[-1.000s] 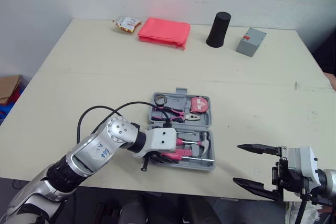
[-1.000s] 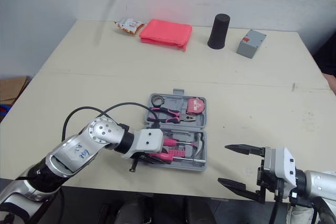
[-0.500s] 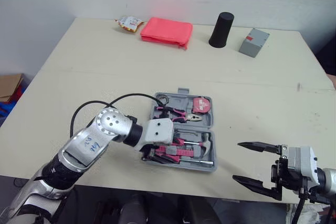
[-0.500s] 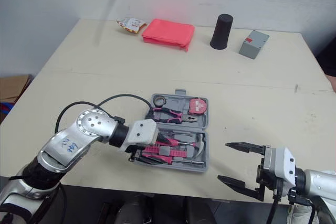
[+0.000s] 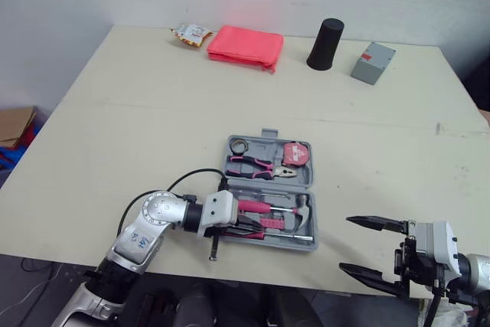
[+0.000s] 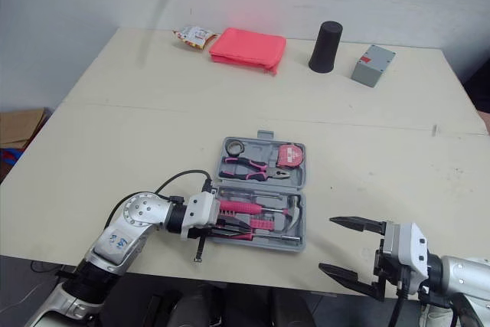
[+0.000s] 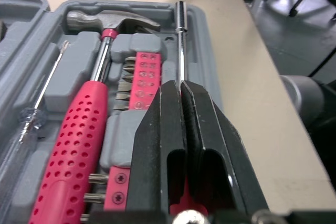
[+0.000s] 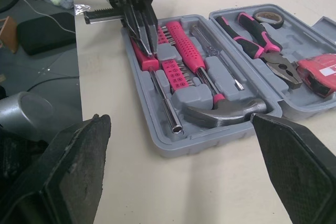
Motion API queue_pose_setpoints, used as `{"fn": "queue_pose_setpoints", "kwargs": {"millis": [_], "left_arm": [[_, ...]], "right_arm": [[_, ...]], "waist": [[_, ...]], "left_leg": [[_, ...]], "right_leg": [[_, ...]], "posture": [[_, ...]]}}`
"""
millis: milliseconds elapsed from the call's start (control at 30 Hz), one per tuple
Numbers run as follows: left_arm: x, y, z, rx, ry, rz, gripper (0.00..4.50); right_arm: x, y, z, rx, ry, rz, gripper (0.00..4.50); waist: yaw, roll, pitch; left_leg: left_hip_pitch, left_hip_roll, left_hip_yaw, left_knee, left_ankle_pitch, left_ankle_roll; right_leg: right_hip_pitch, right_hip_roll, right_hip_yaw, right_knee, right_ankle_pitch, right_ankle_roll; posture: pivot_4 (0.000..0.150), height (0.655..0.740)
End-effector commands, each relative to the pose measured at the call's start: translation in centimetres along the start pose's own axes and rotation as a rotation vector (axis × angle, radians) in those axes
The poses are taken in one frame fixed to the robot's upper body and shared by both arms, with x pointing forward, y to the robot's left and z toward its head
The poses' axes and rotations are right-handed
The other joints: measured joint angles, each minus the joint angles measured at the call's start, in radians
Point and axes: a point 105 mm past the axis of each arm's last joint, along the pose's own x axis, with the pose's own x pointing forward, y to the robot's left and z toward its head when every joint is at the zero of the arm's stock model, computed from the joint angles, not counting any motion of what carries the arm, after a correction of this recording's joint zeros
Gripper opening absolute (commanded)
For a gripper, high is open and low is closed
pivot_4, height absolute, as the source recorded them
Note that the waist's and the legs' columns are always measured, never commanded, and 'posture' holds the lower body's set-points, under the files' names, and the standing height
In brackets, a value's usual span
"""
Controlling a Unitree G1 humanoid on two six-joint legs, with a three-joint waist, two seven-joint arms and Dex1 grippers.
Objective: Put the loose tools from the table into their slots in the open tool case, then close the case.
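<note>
Left gripper (image 7: pixel 181 86) is shut, empty, over slim steel driver (image 7: pixel 180 40) (grey moulded case (image 7: pixel 208 61)); right gripper (image 5: pixel 344 243) gapes.

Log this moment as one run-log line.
left tool: shut empty over driver, shaft along front slot | right tool: open, right of case | case: open

Case (image 5: pixel 263 135) mid front edge; left gripper (image 7: pixel 179 86), shut empty over driver (image 7: pixel 180 40), blocks its left end. Pouch (image 5: pixel 245 44), cylinder (image 5: pixel 325 44), box (image 5: pixel 373 63) line far edge. Tabletop (image 5: pixel 153 112) between open.
</note>
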Motion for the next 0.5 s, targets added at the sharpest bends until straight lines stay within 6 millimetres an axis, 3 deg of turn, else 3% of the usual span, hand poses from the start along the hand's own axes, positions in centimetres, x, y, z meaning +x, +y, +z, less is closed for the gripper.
{"fn": "queue_pose_setpoints", "kwargs": {"millis": [33, 233, 500], "left_arm": [[0.0, -0.3, -1.8, -0.009, 0.080, -0.012, 0.06], [0.5, -1.0, -2.8, 0.007, 0.116, -0.062, 0.06], [0.3, -2.7, -6.8, -0.114, 0.258, -0.041, 0.06]], "right_arm": [[-0.4, 0.0, 0.6, -0.031, -0.016, -0.015, 4.50], [-0.6, -0.1, 0.2, -0.028, -0.004, -0.031, 4.50], [-0.6, -0.3, -0.6, -0.022, 0.000, -0.073, 4.50]], "waist": [[0.000, 0.002, -0.001], [-0.001, 0.003, -0.002], [-0.002, 0.013, -0.020]], "left_leg": [[0.000, 0.000, 0.000, 0.000, 0.000, 0.000], [0.009, 0.000, 0.001, -0.002, -0.003, 0.004], [0.017, -0.001, 0.001, -0.010, -0.009, 0.006]], "right_leg": [[0.000, 0.000, 0.000, 0.000, 0.000, 0.000], [0.008, 0.000, 0.000, -0.002, 0.000, 0.000], [0.017, -0.001, 0.001, -0.010, 0.000, -0.001]], "posture": [[0.150, 0.7400], [0.150, 0.7400], [0.150, 0.7400]]}}
